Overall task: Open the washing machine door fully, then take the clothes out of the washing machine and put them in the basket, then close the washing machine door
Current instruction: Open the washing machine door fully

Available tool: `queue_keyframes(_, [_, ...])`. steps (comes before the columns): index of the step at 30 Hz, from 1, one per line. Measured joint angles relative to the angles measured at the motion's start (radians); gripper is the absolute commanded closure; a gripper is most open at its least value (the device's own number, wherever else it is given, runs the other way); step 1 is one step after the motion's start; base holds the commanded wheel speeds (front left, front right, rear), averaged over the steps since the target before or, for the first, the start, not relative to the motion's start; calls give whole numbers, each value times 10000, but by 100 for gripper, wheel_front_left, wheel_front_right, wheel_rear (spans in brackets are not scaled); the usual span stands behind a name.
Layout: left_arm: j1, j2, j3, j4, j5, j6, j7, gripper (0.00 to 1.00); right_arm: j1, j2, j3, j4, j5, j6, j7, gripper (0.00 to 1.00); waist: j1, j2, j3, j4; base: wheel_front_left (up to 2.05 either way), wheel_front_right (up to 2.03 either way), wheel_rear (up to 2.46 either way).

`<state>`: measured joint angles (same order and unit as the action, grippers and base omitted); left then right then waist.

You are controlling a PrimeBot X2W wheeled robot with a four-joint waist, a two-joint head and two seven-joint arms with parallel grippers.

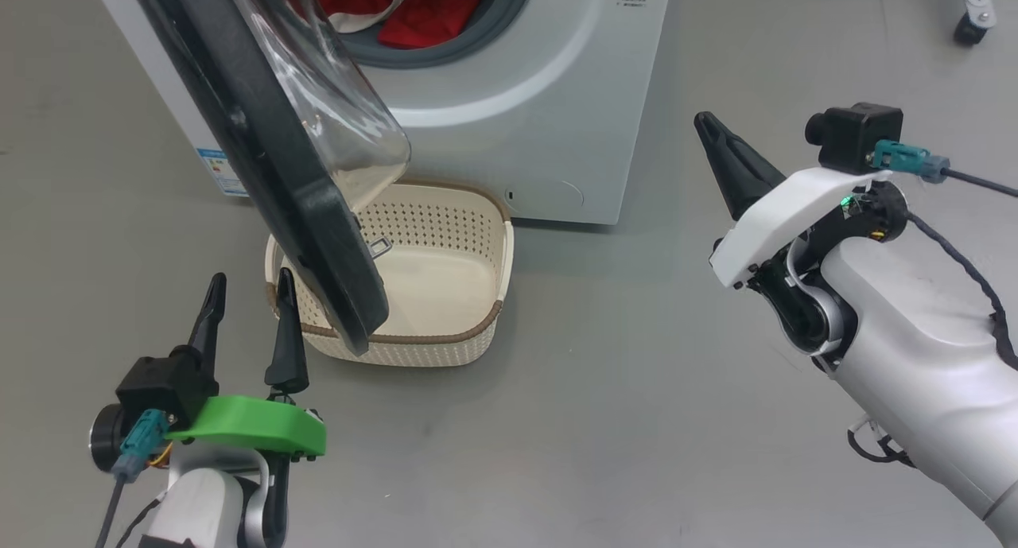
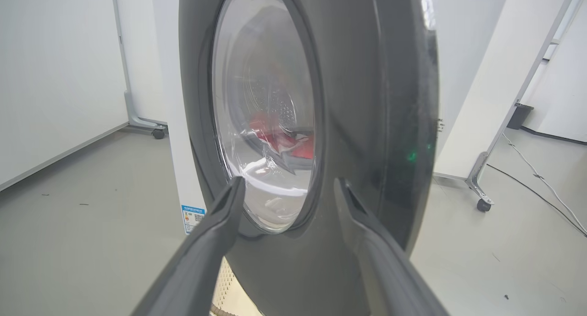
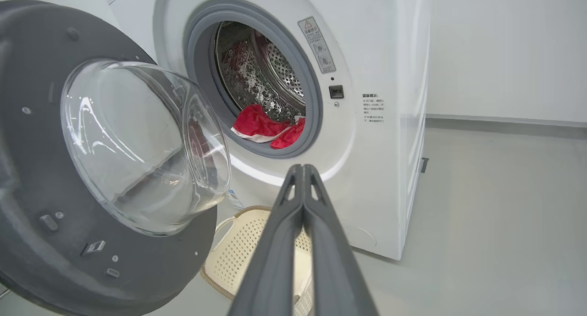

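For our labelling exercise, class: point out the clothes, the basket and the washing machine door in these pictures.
the clothes (image 3: 259, 123): right wrist view, on the red fabric.
the basket (image 1: 429, 352): head view, on its perforated front wall.
the washing machine door (image 1: 254, 126): head view, on its black rim.

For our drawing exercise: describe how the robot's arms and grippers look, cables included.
The left gripper has a green wrist cover, the right gripper a white one. Each pale arm has two long dark fingers, a black camera with a teal plug and cable.
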<state>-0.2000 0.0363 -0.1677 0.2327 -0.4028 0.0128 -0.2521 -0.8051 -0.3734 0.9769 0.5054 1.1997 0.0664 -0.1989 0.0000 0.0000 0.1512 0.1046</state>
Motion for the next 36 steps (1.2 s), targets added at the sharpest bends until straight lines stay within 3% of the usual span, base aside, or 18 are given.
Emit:
queue_keyframes(3, [27, 104, 94, -81, 42, -15, -2, 0, 80, -176, 198, -69, -709, -274, -639, 100, 0, 0, -118, -252, 0, 0, 0])
queue_keyframes(8, [63, 121, 180, -123, 96, -92, -2, 0, 565, -341, 50, -190, -1127, -809, -708, 100, 0, 0, -262, -597, 0, 0, 0])
queue_keyframes(14, [90, 121, 376, -173, 174, -94, -2, 0, 1383, -401, -556, -573, -1475, -1363, -639, 100, 0, 0, -362, -855, 0, 0, 0])
queue_keyframes(17, [173, 127, 445, -205, 176, -94, -2, 0, 1719, -408, -1373, -1101, -1988, -1580, -616, 100, 0, 0, -377, -951, 0, 0, 0])
queue_keyframes(20, [174, 127, 514, -213, 178, -102, -2, 0, 2031, -395, -2176, -1580, -2349, -1674, -617, 100, 0, 0, -372, -1002, 0, 0, 0])
queue_keyframes(36, [380, 123, 830, -236, 249, -184, -2, 0, 4735, 150, -4151, -3154, -4554, -1841, -616, 100, 0, 0, -424, -1230, 0, 0, 0])
